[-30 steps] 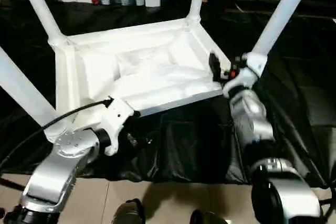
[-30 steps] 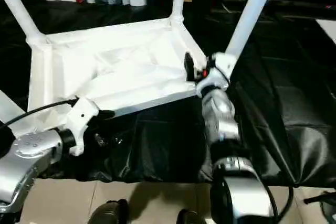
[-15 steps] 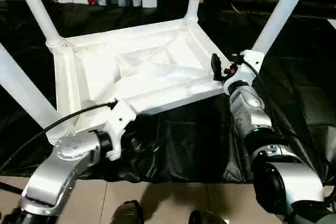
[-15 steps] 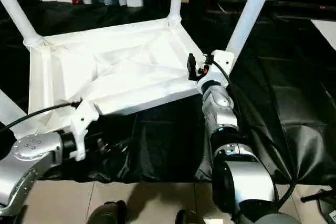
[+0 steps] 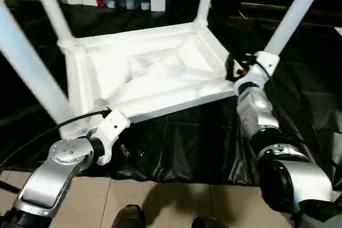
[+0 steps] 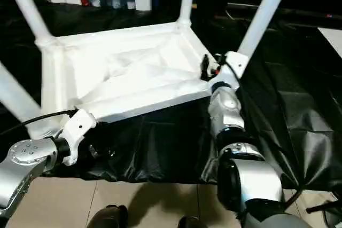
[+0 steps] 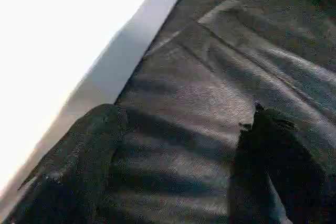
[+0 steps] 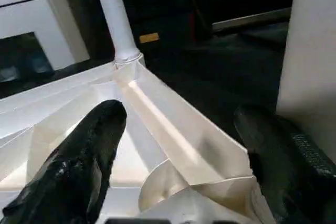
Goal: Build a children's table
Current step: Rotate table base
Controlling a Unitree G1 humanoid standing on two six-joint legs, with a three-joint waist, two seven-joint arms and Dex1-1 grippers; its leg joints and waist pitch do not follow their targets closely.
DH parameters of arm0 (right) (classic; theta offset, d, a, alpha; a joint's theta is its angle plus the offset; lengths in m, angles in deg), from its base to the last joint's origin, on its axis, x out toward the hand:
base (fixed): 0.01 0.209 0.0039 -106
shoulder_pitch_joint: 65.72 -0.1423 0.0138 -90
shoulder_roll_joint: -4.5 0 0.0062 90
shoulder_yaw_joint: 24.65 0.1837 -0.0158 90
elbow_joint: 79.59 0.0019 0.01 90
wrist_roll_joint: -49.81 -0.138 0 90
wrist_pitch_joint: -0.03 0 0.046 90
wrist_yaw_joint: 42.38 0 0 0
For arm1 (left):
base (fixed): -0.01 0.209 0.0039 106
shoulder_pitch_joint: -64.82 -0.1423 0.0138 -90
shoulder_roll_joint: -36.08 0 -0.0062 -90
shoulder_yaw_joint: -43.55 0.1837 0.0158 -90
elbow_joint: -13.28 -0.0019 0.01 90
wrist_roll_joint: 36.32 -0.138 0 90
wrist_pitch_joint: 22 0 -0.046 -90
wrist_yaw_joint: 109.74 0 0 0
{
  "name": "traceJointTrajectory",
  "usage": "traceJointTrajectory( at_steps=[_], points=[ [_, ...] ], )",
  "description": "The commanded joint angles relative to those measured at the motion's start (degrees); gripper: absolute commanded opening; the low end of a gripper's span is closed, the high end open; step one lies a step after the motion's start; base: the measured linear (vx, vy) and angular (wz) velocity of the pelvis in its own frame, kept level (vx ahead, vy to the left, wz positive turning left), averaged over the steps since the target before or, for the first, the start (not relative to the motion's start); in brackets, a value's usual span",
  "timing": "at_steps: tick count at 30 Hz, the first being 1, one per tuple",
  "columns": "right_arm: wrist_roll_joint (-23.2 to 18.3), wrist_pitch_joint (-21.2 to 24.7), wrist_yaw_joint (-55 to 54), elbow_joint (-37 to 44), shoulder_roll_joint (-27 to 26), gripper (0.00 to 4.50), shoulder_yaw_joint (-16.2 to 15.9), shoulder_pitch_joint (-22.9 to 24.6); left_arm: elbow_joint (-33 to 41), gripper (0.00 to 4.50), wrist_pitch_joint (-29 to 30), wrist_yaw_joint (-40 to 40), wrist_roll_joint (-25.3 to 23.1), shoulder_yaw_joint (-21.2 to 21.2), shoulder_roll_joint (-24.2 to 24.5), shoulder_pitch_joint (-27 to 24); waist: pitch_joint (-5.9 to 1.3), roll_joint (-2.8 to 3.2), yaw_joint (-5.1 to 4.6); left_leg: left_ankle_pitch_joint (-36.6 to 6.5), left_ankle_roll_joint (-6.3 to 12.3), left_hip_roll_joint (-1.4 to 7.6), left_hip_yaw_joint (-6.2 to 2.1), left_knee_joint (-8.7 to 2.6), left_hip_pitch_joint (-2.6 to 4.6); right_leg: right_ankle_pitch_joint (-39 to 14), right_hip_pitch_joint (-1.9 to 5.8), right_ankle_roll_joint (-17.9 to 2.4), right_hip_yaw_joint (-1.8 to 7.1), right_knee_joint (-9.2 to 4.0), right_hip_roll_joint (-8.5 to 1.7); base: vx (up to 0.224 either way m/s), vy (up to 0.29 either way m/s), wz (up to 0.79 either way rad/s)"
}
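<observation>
We see the children's table (image 5: 155, 73) inverted on the black cloth (image 5: 181, 142), four legs (image 5: 294, 14) socketed; left gripper (image 7: 173, 166) and right gripper (image 8: 173, 156) released; righting remains

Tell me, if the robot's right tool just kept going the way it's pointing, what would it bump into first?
Probably the table top's near right corner. The right tool stands open astride that corner's rim, beside the leg socketed there; exact depth is unclear.
</observation>
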Motion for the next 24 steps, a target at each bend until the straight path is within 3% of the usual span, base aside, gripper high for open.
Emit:
traceJointTrajectory(
  at_steps=[1, 3, 7, 9, 10, 11, 12, 13, 14, 16, 20, 21, 22, 24],
  points=[
    [-0.9, -2.3, -2.2, 0.2, 3.2, 3.81, 2.7, 1.5, -0.2, 4.45, -1.7, 2.0, -0.2, -3.3, -0.1, -0.2, -5.92, 0.59, -0.47, -13.5, -0.94, 1.93, -0.75, -3.93, 2.15, -9.0, 2.13, -11.3, 2.03, -3.49, -2.54, 0.0, 0.0, 0.0],
    [-1.1, -2.6, -2.3, 0.5, 4.2, 3.81, 3.2, 2.3, 0.4, 4.45, -2.3, 2.2, 0.6, -4.3, -0.5, -0.5, -6.04, 0.48, 0.06, -12.6, -0.76, 1.96, -0.57, -3.7, 2.32, -7.2, 1.92, -11.5, 2.0, -3.41, -2.4, 0.0, 0.0, 0.0],
    [-1.2, -3.1, -1.8, 1.9, 6.1, 3.81, 3.8, 5.1, 1.2, 4.45, -4.0, 3.0, 2.0, -6.0, -1.5, -2.8, -6.29, 0.75, 0.3, -12.3, -0.89, 1.91, -0.76, -3.6, 1.98, -5.9, 2.23, -11.6, 1.81, -3.13, -2.26, 0.0, 0.0, 0.0],
    [-0.7, -2.9, -1.3, 2.5, 6.4, 3.81, 3.4, 6.3, 1.5, 4.45, -5.5, 3.5, 2.4, -6.7, -2.2, -4.0, -6.63, 1.45, 0.42, -13.6, -1.23, 1.88, -0.97, -3.61, 2.01, -6.4, 2.27, -11.0, 1.7, -3.1, -2.23, 0.0, 0.0, 0.0],
    [-0.6, -2.8, -0.9, 2.8, 6.4, 3.81, 3.2, 6.8, 1.7, 4.45, -6.1, 3.7, 2.7, -7.0, -2.6, -4.5, -6.6, 1.27, 0.24, -14.0, -1.31, 1.9, -0.96, -3.64, 1.99, -6.3, 2.24, -11.0, 1.7, -3.25, -2.2, 0.0, 0.0, 0.0],
    [-0.1, -2.3, 1.5, 4.4, 6.1, 3.81, 2.1, 8.6, 2.9, 4.45, -7.6, 4.0, 3.9, -8.0, -4.1, -6.4, -6.66, 1.48, 0.14, -14.4, -1.43, 1.87, -1.05, -3.65, 1.75, -6.0, 2.45, -11.1, 1.72, -3.22, -2.23, 0.0, 0.0, 0.0],
    [0.6, -1.6, 4.2, 6.2, 5.8, 3.81, 0.6, 10.5, 4.1, 4.45, -8.7, 4.1, 5.3, -8.9, -5.4, -8.2, -6.65, 1.29, 0.12, -15.3, -1.49, 1.93, -1.11, -3.79, 1.68, -6.5, 2.58, -10.7, 1.68, -3.52, -2.3, 0.0, 0.0, 0.0],
    [0.6, -1.1, 11.1, 11.1, 4.7, 3.81, -2.2, 14.5, 6.0, 4.45, -11.2, 4.3, 7.0, -9.8, -7.6, -11.4, -6.97, 1.45, 0.03, -15.0, -1.13, 1.97, -1.18, -3.71, 1.53, -5.3, 2.81, -10.8, 1.72, -3.53, -2.39, 0.0, 0.0, 0.0],
    [0.3, -1.0, 13.1, 12.5, 4.4, 3.81, -2.9, 15.7, 6.4, 4.45, -12.0, 4.4, 7.3, -10.0, -8.1, -12.1, -6.96, 1.21, 0.01, -15.2, -0.55, 1.93, -1.15, -3.68, 1.35, -4.9, 2.95, -10.6, 1.76, -3.69, -2.35, 0.0, 0.0, 0.0],
    [-0.5, 0.5, 17.2, 17.2, 3.5, 3.81, -4.7, 19.1, 7.0, 4.45, -15.0, 5.9, 7.3, -10.7, -9.9, -14.5, -6.76, 1.4, 0.01, -20.4, -0.35, 2.13, -1.32, -4.17, 1.74, -12.1, 2.65, -9.9, 1.84, -4.72, -2.38, 0.0, 0.0, 0.0],
    [-3.0, 4.3, 21.9, 28.1, 2.9, 3.81, -8.3, 26.1, 6.1, 4.45, -21.6, 10.8, 5.7, -12.5, -13.5, -17.8, -6.64, 1.57, 0.01, -23.7, -1.46, 2.39, -1.7, -4.52, 2.06, -19.1, 2.22, -8.2, 1.88, -5.44, -2.51, 0.0, 0.0, 0.0],
    [-3.5, 5.3, 23.1, 31.7, 3.0, 3.81, -9.9, 28.7, 6.2, 4.45, -23.6, 12.4, 4.9, -12.7, -14.6, -19.0, -6.37, 1.51, 0.2, -25.0, -1.56, 2.47, -1.79, -4.62, 2.01, -21.9, 2.02, -6.3, 2.02, -5.97, -2.55, 0.0, 0.0, 0.0],
    [-3.1, 6.5, 24.3, 37.2, 3.4, 3.81, -12.5, 33.3, 7.0, 4.45, -26.7, 14.5, 3.4, -12.8, -16.4, -21.0, -6.19, 1.63, 0.16, -26.2, -1.65, 2.4, -1.86, -4.8, 2.1, -24.2, 1.83, -5.8, 1.97, -6.29, -2.48, 0.0, 0.0, 0.0],
    [-2.4, 7.1, 24.8, 40.1, 3.6, 3.81, -13.2, 35.9, 7.5, 4.45, -28.6, 15.9, 2.6, -13.1, -18.0, -21.8, -6.12, 1.81, 0.28, -29.1, -2.56, 2.51, -2.05, -4.88, 2.54, -29.7, 1.42, -4.0, 1.97, -7.02, -2.76, 0.0, 0.0, 0.0]
  ],
)
